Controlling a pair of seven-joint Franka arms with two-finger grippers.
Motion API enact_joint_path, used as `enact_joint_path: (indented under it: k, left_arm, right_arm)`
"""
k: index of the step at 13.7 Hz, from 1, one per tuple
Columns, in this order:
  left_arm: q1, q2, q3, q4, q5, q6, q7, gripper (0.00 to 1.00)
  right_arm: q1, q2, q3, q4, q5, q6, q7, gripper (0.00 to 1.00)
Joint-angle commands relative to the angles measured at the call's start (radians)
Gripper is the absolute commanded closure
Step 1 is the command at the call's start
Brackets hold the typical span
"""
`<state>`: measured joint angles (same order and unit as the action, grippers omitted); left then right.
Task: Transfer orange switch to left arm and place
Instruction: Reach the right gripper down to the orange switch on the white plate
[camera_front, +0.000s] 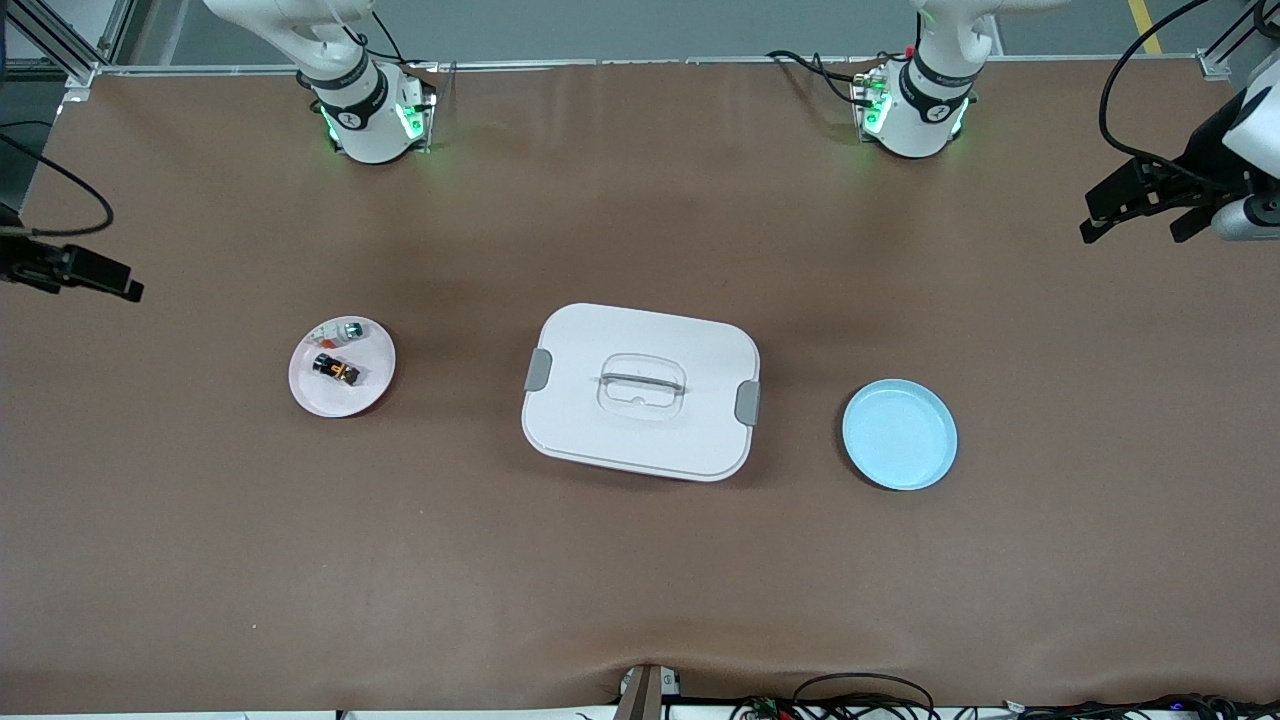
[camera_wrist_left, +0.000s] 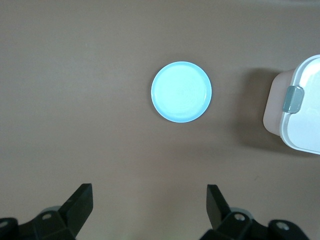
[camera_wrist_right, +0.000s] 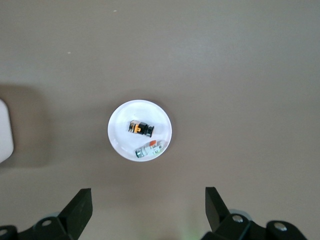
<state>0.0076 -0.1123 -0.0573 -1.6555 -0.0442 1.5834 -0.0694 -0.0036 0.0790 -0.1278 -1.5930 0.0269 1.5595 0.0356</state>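
The orange switch (camera_front: 336, 369), small and black with orange marks, lies on a pale pink plate (camera_front: 312, 396) toward the right arm's end of the table. It also shows in the right wrist view (camera_wrist_right: 140, 128), on the plate (camera_wrist_right: 118, 139). The white box (camera_front: 660, 330) with grey latches stands mid-table; its edge shows in both wrist views (camera_wrist_left: 306, 115) (camera_wrist_right: 4, 131). My right gripper (camera_front: 100, 275) (camera_wrist_right: 148, 196) is open and empty, high over the table near the pink plate. My left gripper (camera_front: 1130, 232) (camera_wrist_left: 150, 192) is open and empty, high near the blue plate.
A white-grey part with a green cap (camera_front: 338, 331) (camera_wrist_right: 150, 149) lies on the pink plate beside the switch. An empty light blue plate (camera_front: 900, 434) (camera_wrist_left: 181, 92) sits beside the box toward the left arm's end. Brown table surface surrounds them.
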Motion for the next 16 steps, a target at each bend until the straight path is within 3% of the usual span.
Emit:
enact_joint_path:
  k: [1, 9, 16]
  left_arm:
    - [0.006, 0.02, -0.004, 0.037, 0.001, -0.019, 0.02, 0.0]
    - [0.005, 0.019, -0.004, 0.039, 0.0, -0.019, 0.022, 0.0]
    - [0.003, 0.005, -0.016, 0.054, -0.003, -0.019, 0.01, 0.0]
  right_arm:
    - [-0.015, -0.03, 0.01, -0.132, 0.016, 0.088, 0.126, 0.0]
    - [0.06, -0.025, 0.014, -0.401, 0.002, 0.358, 0.371, 0.0]
    - [0.08, 0.094, 0.013, -0.515, -0.004, 0.602, 0.397, 0.0]
